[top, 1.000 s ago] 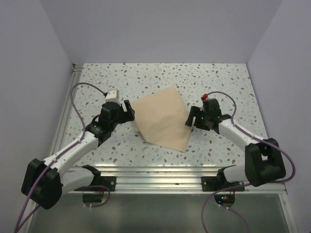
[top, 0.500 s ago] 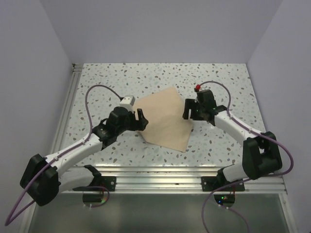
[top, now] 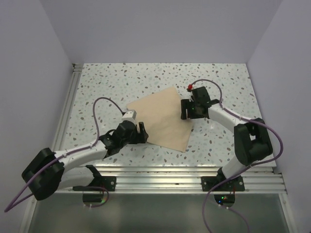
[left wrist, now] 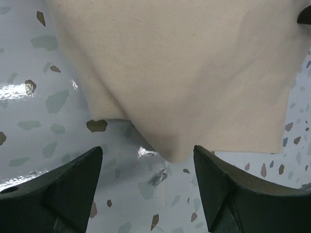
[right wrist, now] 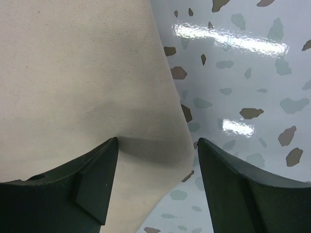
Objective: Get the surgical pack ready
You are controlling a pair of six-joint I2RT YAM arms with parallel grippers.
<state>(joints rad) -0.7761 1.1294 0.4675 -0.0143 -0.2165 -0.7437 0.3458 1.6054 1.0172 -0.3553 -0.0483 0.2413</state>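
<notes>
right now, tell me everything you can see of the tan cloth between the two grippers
The tan cloth is a plain woven sheet, roughly square. It lies flat, turned like a diamond, in the middle of the speckled table. It looks doubled over: a rounded, folded corner sits between the open fingers of the left gripper, not pinched. Its right edge, marked by a soft crease, runs between the open fingers of the right gripper. Nothing rests on top.

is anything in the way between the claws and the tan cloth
Nothing visible. The left claw is open with the tan cloth's near-left corner pointing between its fingers, and the right claw is open over the cloth's right edge.
</notes>
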